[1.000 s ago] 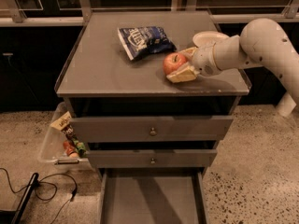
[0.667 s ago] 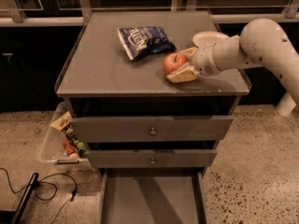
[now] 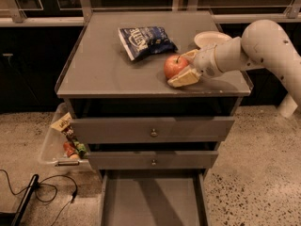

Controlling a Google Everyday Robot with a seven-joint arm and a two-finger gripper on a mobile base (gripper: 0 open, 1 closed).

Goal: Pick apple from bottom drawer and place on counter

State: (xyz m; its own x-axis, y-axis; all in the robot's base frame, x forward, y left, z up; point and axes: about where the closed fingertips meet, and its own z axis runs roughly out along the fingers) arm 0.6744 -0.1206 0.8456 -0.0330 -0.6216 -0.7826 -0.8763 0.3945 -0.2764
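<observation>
- Sitting on the counter [image 3: 101,67] near its front right part is the apple [image 3: 174,66]: small, round and red, with a paler yellowish patch on its upper side and a short dark stem pointing up.
- Around the apple's right side is the pincer [image 3: 179,69]; its tan fingers [image 3: 186,77] are wide open, and it reaches in from the right on a white arm [image 3: 263,46].
- Just behind the apple and to its left lies a dark blue snack bag [image 3: 146,40], flat on the counter; it carries white lettering that I cannot read.
- A white bowl [image 3: 211,38] stands behind the pincer, near the counter's right edge.
- The bottom drawer [image 3: 150,199] is pulled out, showing a plain grey floor.
- Above it, the two upper drawers [image 3: 154,133] are closed, each with a small round knob.
- A clear plastic bin [image 3: 59,142] with snack packets sits left of the cabinet; their labels are too small to read.
</observation>
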